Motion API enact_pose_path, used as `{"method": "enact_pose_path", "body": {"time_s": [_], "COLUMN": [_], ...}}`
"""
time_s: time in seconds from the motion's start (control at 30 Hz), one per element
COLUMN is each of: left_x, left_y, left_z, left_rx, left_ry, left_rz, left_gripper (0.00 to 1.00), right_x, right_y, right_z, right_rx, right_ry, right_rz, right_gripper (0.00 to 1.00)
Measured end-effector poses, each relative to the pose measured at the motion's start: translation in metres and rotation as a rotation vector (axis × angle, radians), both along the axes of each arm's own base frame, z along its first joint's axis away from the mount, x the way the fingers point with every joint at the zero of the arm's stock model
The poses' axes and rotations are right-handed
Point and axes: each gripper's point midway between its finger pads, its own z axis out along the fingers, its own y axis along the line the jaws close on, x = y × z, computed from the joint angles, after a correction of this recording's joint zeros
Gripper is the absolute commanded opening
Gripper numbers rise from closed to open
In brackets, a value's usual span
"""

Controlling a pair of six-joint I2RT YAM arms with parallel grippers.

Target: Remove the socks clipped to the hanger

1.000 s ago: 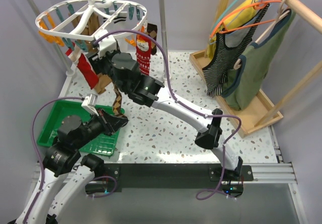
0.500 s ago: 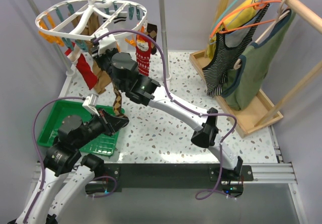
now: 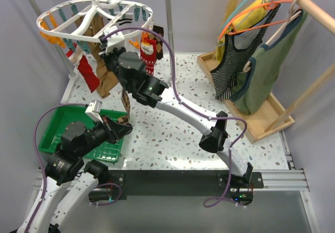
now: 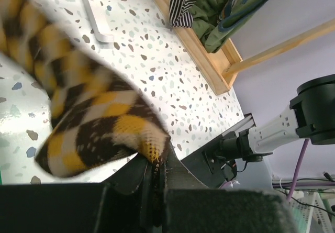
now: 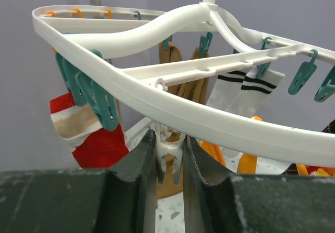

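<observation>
The white oval hanger (image 3: pixel 48 28) hangs at the back left, and its ring (image 5: pixel 220 125) fills the right wrist view. My right gripper (image 3: pixel 108 51) (image 5: pixel 169 141) is raised under the ring, its jaws pressed on both sides of a white clip (image 5: pixel 170 159). The brown-and-black argyle sock (image 3: pixel 124 101) (image 4: pixel 89 123) stretches down to my left gripper (image 3: pixel 123 129) (image 4: pixel 157 165), which is shut on its end. Still clipped are a red sock (image 3: pixel 86 75) (image 5: pixel 94 141), a second red sock (image 3: pixel 148 54), white black-striped socks (image 5: pixel 246 94) and a tan sock (image 3: pixel 107 80) (image 5: pixel 191 89).
A green tray (image 3: pixel 55 124) lies on the table at the near left. A white stand pole (image 3: pixel 169 39) rises beside the hanger. At the right, a wooden rack (image 3: pixel 264 119) carries a striped tank top (image 3: pixel 233 68) and a green garment (image 3: pixel 267 70).
My right gripper has shifted slightly at the hanger's ring and its jaws have closed in on the white clip. The left gripper stays shut on the argyle sock, barely moved.
</observation>
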Motion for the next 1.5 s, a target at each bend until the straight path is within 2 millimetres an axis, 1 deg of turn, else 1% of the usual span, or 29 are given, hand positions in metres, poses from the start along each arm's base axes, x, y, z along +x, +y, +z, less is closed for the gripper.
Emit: {"method": "enact_pose_path", "body": {"time_s": [0.17, 0.27, 0.37, 0.43, 0.5, 0.63, 0.7, 0.77, 0.87, 1.0, 1.03, 1.07, 1.1, 1.13, 1.17, 1.2, 1.23, 1.27, 1.33, 1.47, 1.5], "left_x": [-0.002, -0.001, 0.001, 0.004, 0.009, 0.029, 0.035, 0.040, 0.043, 0.038, 0.035, 0.032, 0.031, 0.029, 0.028, 0.027, 0.027, 0.027, 0.027, 0.030, 0.031], "left_y": [0.005, 0.014, 0.026, 0.032, 0.039, 0.052, 0.062, 0.076, 0.098, 0.121, 0.124, 0.127, 0.129, 0.130, 0.131, 0.131, 0.131, 0.131, 0.130, 0.128, 0.126], "left_z": [-0.009, -0.017, -0.023, -0.023, -0.020, -0.006, 0.001, 0.009, 0.018, 0.017, 0.017, 0.017, 0.018, 0.018, 0.017, 0.014, 0.010, 0.006, 0.000, -0.002, -0.001], "left_rx": [0.014, 0.017, 0.028, 0.045, 0.081, 0.149, 0.177, 0.212, 0.278, 0.339, 0.348, 0.348, 0.347, 0.349, 0.349, 0.356, 0.361, 0.370, 0.388, 0.401, 0.401], "left_ry": [0.029, 0.067, 0.102, 0.121, 0.152, 0.178, 0.175, 0.163, 0.152, 0.149, 0.145, 0.137, 0.127, 0.120, 0.114, 0.114, 0.120, 0.128, 0.139, 0.150, 0.147], "left_rz": [0.024, 0.091, 0.171, 0.214, 0.263, 0.369, 0.429, 0.504, 0.604, 0.696, 0.705, 0.713, 0.717, 0.715, 0.712, 0.708, 0.706, 0.703, 0.695, 0.687, 0.678], "left_gripper": [0.00, 0.00, 0.00, 0.00, 0.00, 0.00, 0.00, 0.00, 0.00, 0.00, 0.12, 0.23, 0.33, 0.55, 0.65, 0.73, 0.94, 1.00, 1.00, 1.00, 0.98], "right_x": [0.000, -0.001, -0.002, -0.002, -0.003, -0.005, -0.006, -0.007, -0.009, -0.012, -0.013, -0.014, -0.014, -0.015, -0.015, -0.016, -0.016, -0.017, -0.019, -0.022, -0.024], "right_y": [0.001, 0.002, 0.004, 0.005, 0.006, 0.008, 0.007, 0.006, 0.003, -0.003, -0.005, -0.006, -0.006, -0.007, -0.007, -0.006, -0.005, -0.004, -0.003, 0.000, 0.000], "right_z": [-0.001, -0.004, -0.012, -0.020, -0.026, -0.034, -0.035, -0.036, -0.033, -0.025, -0.023, -0.022, -0.021, -0.021, -0.021, -0.022, -0.023, -0.025, -0.031, -0.049, -0.056], "right_rx": [0.012, 0.018, 0.011, 0.003, -0.007, -0.026, -0.031, -0.032, -0.029, -0.023, -0.021, -0.019, -0.017, -0.016, -0.017, -0.015, -0.015, -0.017, -0.029, -0.063, -0.077], "right_ry": [0.012, 0.027, 0.050, 0.073, 0.090, 0.114, 0.122, 0.128, 0.131, 0.128, 0.128, 0.128, 0.129, 0.131, 0.133, 0.135, 0.141, 0.147, 0.167, 0.211, 0.229], "right_rz": [0.004, 0.012, 0.021, 0.026, 0.030, 0.044, 0.048, 0.049, 0.050, 0.051, 0.051, 0.054, 0.055, 0.057, 0.059, 0.062, 0.067, 0.074, 0.083, 0.105, 0.111], "right_gripper": [0.00, 0.00, 0.00, 0.00, 0.00, 0.00, 0.00, 0.00, 0.00, 0.00, 0.02, 0.12, 0.18, 0.24, 0.32, 0.36, 0.40, 0.47, 0.53, 0.70, 0.71]}}
